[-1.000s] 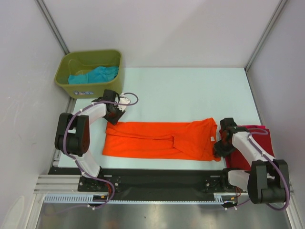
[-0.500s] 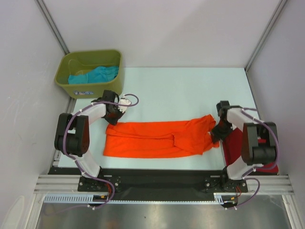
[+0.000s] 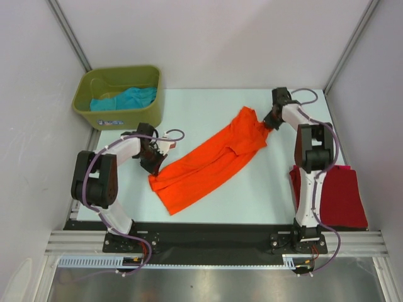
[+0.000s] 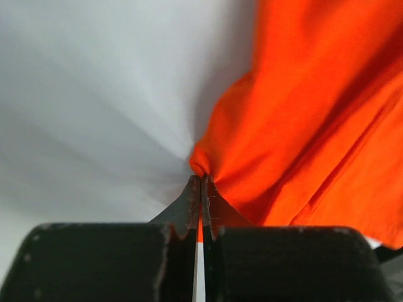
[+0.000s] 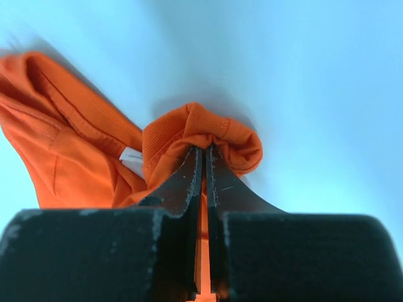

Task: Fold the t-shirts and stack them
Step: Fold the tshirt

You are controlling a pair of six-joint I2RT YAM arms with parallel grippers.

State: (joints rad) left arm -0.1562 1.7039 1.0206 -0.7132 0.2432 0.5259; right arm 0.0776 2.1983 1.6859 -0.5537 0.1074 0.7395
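Swung diagonal, orange t-shirt (image 3: 211,160) spans left tool (image 3: 157,170) to right tool (image 3: 264,124), both clenching it.

The left end effector (image 4: 201,189) pinches the orange t-shirt (image 4: 315,126).

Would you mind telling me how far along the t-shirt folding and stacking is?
Done: the dark red t-shirt looks folded at the near right. In hand: the orange t-shirt, narrowed lengthwise, stretches diagonally, its ends pinched by the left gripper and right gripper. Left: finish and stack it, then the teal t-shirt in the bin.
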